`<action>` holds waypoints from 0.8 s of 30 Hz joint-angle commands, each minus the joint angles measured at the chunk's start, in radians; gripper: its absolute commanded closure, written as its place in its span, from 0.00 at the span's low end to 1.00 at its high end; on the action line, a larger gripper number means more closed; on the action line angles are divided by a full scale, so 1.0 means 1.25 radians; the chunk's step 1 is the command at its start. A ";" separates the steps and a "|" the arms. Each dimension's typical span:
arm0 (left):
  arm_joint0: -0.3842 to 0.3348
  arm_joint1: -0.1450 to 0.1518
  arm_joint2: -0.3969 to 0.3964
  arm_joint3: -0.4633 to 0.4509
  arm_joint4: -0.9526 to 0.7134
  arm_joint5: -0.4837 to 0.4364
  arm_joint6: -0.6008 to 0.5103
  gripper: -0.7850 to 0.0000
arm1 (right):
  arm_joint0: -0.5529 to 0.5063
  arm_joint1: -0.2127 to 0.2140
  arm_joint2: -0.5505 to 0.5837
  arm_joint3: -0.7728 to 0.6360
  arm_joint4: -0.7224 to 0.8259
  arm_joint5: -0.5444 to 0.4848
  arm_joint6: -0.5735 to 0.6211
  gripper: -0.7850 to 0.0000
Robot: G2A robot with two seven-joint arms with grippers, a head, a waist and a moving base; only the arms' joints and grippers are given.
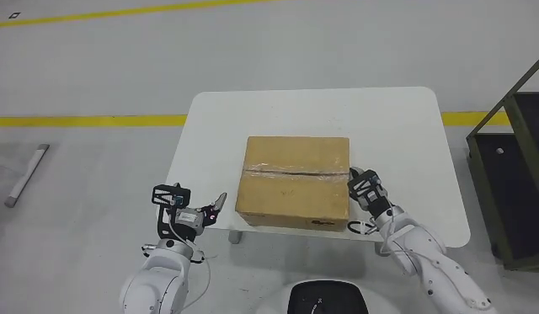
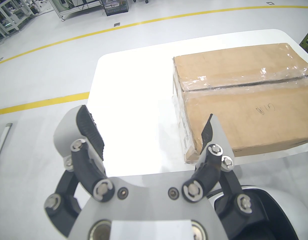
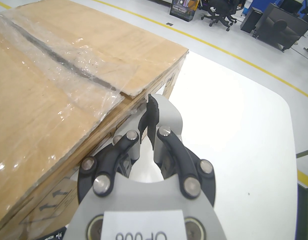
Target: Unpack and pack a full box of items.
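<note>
A closed cardboard box (image 1: 295, 178) sits near the middle of the white table (image 1: 396, 120), its top flaps meeting along a seam covered with clear tape (image 3: 69, 63). My right gripper (image 1: 363, 179) is shut, fingertips (image 3: 151, 106) right at the box's (image 3: 56, 51) end face, just below the flap edges where the seam ends. I see nothing held between them. My left gripper (image 1: 194, 199) is open and hangs off the table's near left corner, a little short of the box (image 2: 243, 96). Its fingers (image 2: 90, 126) hold nothing.
A dark metal rack (image 1: 505, 171) stands just off the table's right side. On the floor to the left lies a grey bar (image 1: 25, 175). Bare tabletop lies left, right and behind the box. Workstations and chairs stand far back in the room.
</note>
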 commanded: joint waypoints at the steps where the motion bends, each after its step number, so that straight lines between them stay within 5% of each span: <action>1: 0.000 0.000 0.000 0.000 0.000 0.000 0.000 0.00 | 0.013 0.000 -0.002 0.007 -0.006 -0.006 -0.002 1.00; 9: -0.014 0.000 0.033 -0.003 0.000 -0.026 0.011 0.00 | -0.037 0.006 0.041 -0.041 -0.007 0.005 -0.030 1.00; 20: -0.175 -0.010 0.242 0.029 -0.014 -0.119 -0.039 0.00 | -0.261 0.032 0.214 -0.196 0.017 0.006 -0.068 1.00; 24: -0.180 -0.011 0.248 0.032 -0.019 -0.120 -0.039 0.00 | -0.332 0.037 0.271 -0.244 0.024 0.018 -0.083 1.00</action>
